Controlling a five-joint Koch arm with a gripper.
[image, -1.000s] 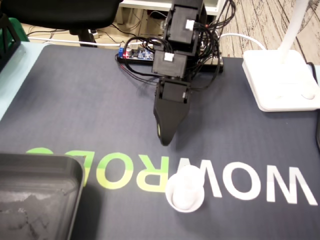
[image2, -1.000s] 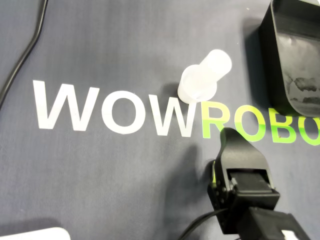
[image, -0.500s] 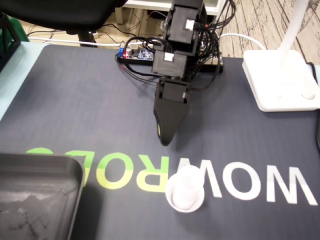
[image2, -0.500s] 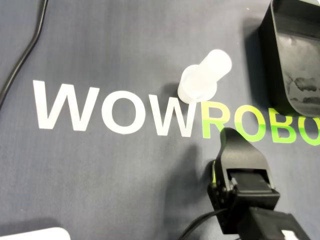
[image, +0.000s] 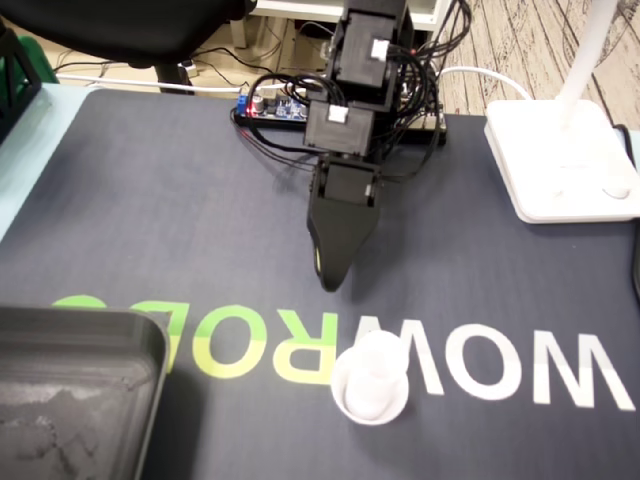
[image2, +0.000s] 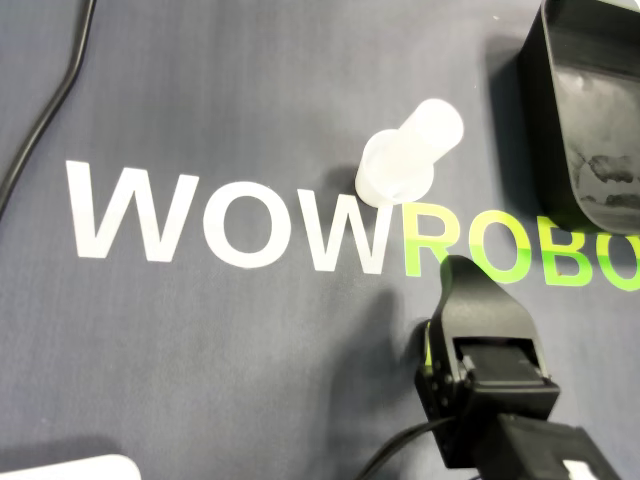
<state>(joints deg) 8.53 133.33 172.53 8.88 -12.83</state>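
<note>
A small translucent white cup (image: 370, 385) stands on the dark mat over the "WOWROBO" lettering; the overhead view shows the cup (image2: 408, 153) above the letters. My black gripper (image: 328, 281) points down at the mat a short way behind the cup, apart from it. In the overhead view the gripper (image2: 456, 266) is a single wedge below and right of the cup. Its jaws lie one behind the other, so only one tip shows. Nothing is seen held in it.
A black tray (image: 70, 390) sits at the front left in the fixed view, at the top right in the overhead view (image2: 590, 110). A white lamp base (image: 560, 160) stands at the right. Cables and a board (image: 275, 105) lie behind the arm.
</note>
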